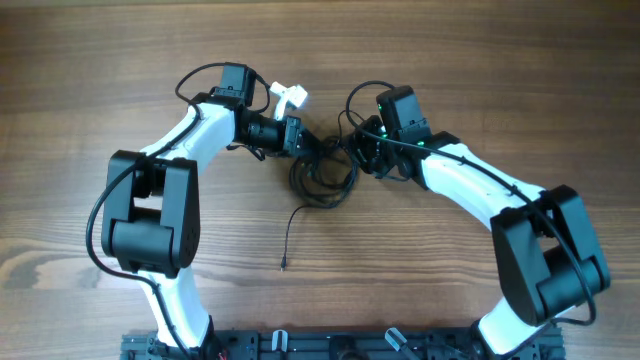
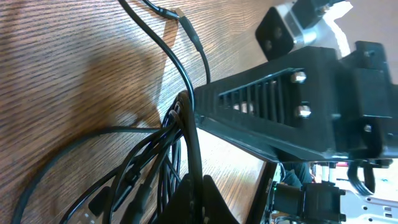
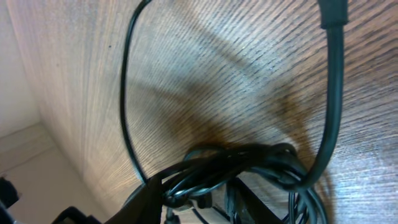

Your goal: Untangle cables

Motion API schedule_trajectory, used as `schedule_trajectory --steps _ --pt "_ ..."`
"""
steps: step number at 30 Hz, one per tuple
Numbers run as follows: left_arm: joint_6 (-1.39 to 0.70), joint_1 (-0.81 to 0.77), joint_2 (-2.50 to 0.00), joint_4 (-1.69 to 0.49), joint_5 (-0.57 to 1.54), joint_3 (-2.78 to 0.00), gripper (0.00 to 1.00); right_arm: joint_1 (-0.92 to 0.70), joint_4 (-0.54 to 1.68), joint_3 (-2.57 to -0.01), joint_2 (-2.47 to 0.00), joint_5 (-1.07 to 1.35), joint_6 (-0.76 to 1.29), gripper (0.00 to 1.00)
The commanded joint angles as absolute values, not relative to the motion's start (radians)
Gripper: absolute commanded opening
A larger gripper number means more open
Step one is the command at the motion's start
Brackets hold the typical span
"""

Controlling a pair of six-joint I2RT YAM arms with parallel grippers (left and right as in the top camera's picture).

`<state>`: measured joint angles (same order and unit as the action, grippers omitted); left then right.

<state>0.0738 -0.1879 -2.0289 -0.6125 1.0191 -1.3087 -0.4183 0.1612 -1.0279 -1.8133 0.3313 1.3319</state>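
Table (image 1: 100, 80): brown wood with a fine straight grain.
Cables (image 1: 322, 178): thin glossy black cords in a tangled loop.
Left gripper (image 1: 298, 137): pinched tight on strands at the bundle's edge.
Right gripper (image 1: 360, 152): at the bundle's opposite edge, grip unclear.

The wooden table (image 1: 80, 80) has a light brown grain running across it. Thin black cables (image 1: 322, 180) lie near its middle in a tangled bundle of loose loops. One strand trails out of the bundle toward the arms' bases and ends in a small plug (image 1: 284, 266), flat on the wood.
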Motion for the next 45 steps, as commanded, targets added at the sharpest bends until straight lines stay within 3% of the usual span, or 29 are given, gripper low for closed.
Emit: schedule_trajectory --steps 1,25,33,45 --pt "0.091 -0.192 -2.038 -0.609 1.036 -1.309 0.04 -0.420 0.156 -1.021 -1.844 0.341 1.339 0.34" --pt "0.091 -0.225 -2.038 -0.609 1.036 -1.309 0.04 -0.433 0.106 -1.021 -1.844 0.354 1.356 0.34" --pt "0.091 -0.225 -2.038 -0.610 1.035 -1.309 0.04 -0.433 0.124 -1.021 -1.844 0.337 1.251 0.22" --pt "0.090 -0.225 -2.038 -0.610 0.989 -1.309 0.04 -0.433 0.173 -1.021 -1.844 0.336 1.203 0.27"
